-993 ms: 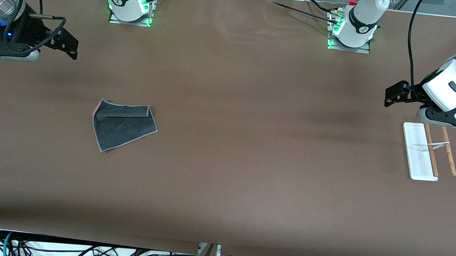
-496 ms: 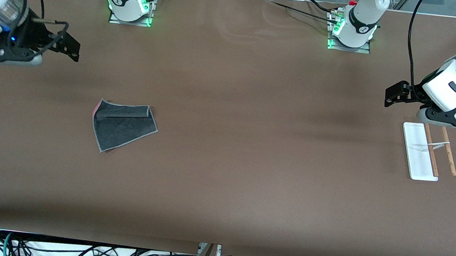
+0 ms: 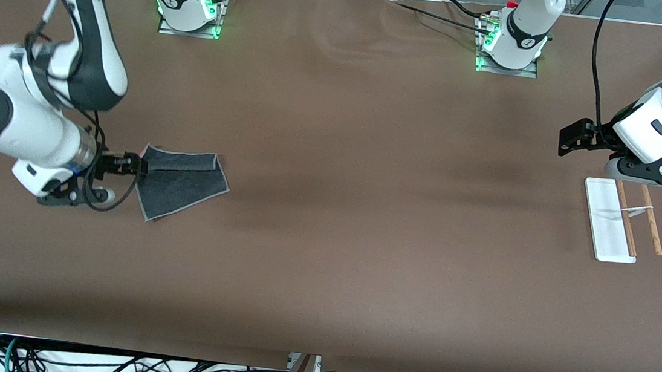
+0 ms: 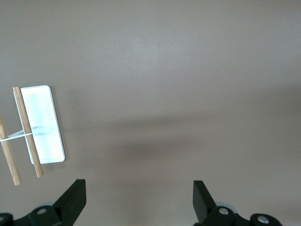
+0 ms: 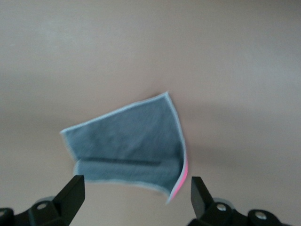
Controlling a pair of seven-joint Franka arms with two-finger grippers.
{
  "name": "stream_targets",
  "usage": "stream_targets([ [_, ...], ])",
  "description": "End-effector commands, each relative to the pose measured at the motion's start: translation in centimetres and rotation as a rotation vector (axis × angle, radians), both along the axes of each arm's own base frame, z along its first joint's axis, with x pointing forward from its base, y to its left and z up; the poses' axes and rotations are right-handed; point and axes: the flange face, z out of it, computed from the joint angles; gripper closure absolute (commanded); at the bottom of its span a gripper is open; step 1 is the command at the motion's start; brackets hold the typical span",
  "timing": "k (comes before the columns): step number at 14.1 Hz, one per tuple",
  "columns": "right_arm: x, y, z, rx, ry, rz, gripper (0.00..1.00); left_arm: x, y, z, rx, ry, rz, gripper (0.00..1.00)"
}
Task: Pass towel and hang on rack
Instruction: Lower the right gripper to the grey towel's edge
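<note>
- Right wrist view: the right gripper is seen with its two black fingers spread wide and nothing between them, poised at the pink-edged end of the small dark grey towel with pale stitched border.
- In the front view, the right gripper is placed at the nine o'clock edge of the towel, which lies flat on the brown table, one edge folded over.
- The grasping step is judged to be in hand; next, a descent and a closing on the hem are called for.
- The left gripper waits, spread and empty, at the eleven o'clock end of the white-based rack with two thin wooden rods.
- Counted: one towel, one rack, two rods, two grippers.
</note>
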Motion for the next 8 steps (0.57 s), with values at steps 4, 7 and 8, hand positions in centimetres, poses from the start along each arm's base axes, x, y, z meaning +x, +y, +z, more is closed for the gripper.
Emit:
stream_targets([
  [4, 2.6, -1.5, -7.4, 0.125, -0.051, 0.194, 0.0, 0.4, 0.4, 0.6, 0.018, -0.008, -0.004, 0.0],
  [7, 3.1, -2.4, -10.3, 0.177, -0.074, 0.281, 0.0, 0.4, 0.4, 0.6, 0.018, -0.008, -0.004, 0.0],
  [8, 3.3, -2.7, -10.8, 0.182, -0.084, 0.301, 0.0, 0.4, 0.4, 0.6, 0.018, -0.008, -0.006, 0.0],
])
